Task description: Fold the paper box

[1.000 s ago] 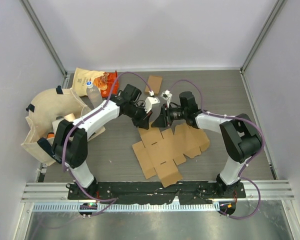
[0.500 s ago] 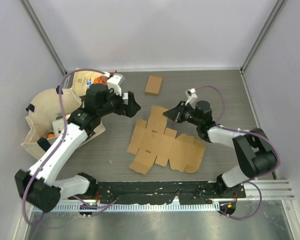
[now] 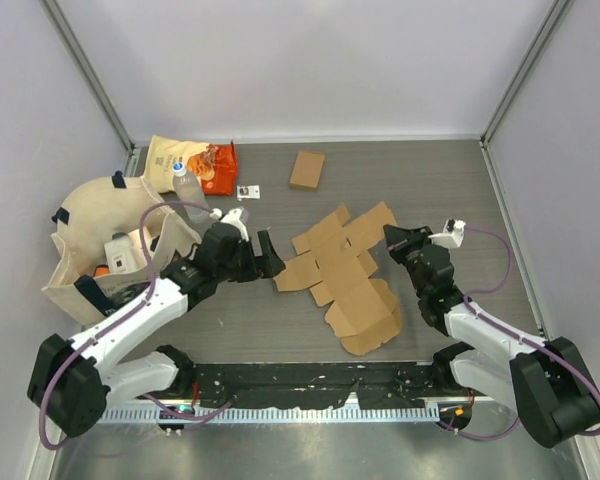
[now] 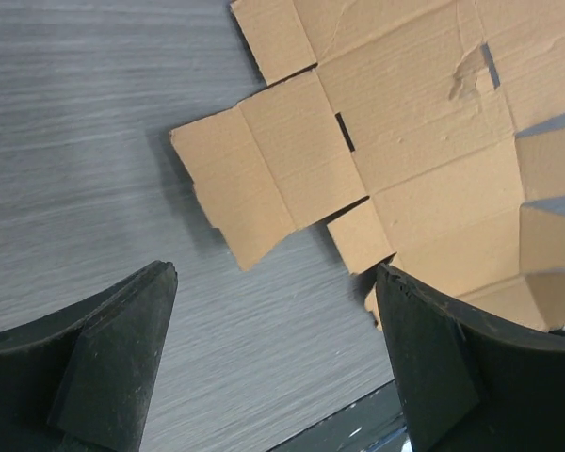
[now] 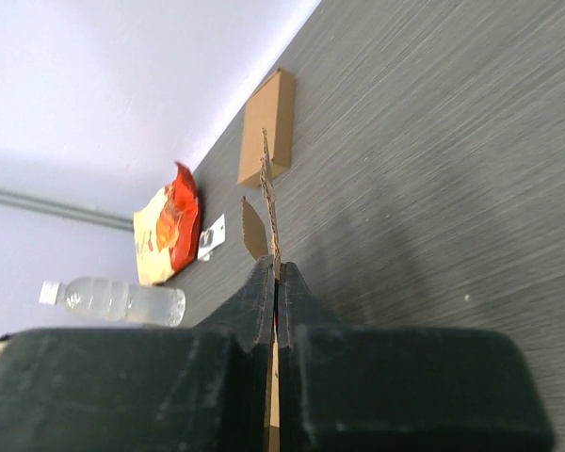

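1. Cardboard sheet (image 5: 252, 231) is being pinched at its right edge by the right gripper (image 5: 275, 275), jaws pressed together on it. I'm holding that flap on edge, I judge, to start a crease.
2. Left gripper (image 4: 273, 278) is hanging spread wide, gripping nothing, just above the sheet's left flap. I think it's placed to pin or take that side next.
3. Mid-table between the arms, the sheet is lying mostly flat and unfolded. The small box (image 3: 306, 169), chip bag (image 3: 216, 166) and tote (image 3: 85, 225) are sitting well apart, far and left.
4. A second ago both grippers were meeting over the sheet's far edge. Now both arms are sitting nearer their bases, and the sheet is lying turned and nearer the right arm.
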